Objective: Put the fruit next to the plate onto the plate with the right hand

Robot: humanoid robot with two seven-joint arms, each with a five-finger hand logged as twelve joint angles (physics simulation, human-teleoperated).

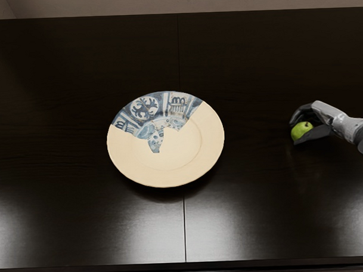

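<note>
- Table [64, 194]: dark wood, polished (soft sheen toward the front).
- Plate [126, 168]: smooth cream ceramic, partly blue-patterned.
- Fruit [300, 130]: smooth green skin.
- Right hand [312, 116]: matt black, grey wrist casing.

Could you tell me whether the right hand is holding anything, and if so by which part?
Yes: the right hand grips the green fruit, fingers curled over its top and right side, off to the right of the plate.

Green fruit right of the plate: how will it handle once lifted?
The green fruit looks small and round: probably light, likely to roll on the plate. Its smooth skin may slip within the right robot hand curled around it.
</note>
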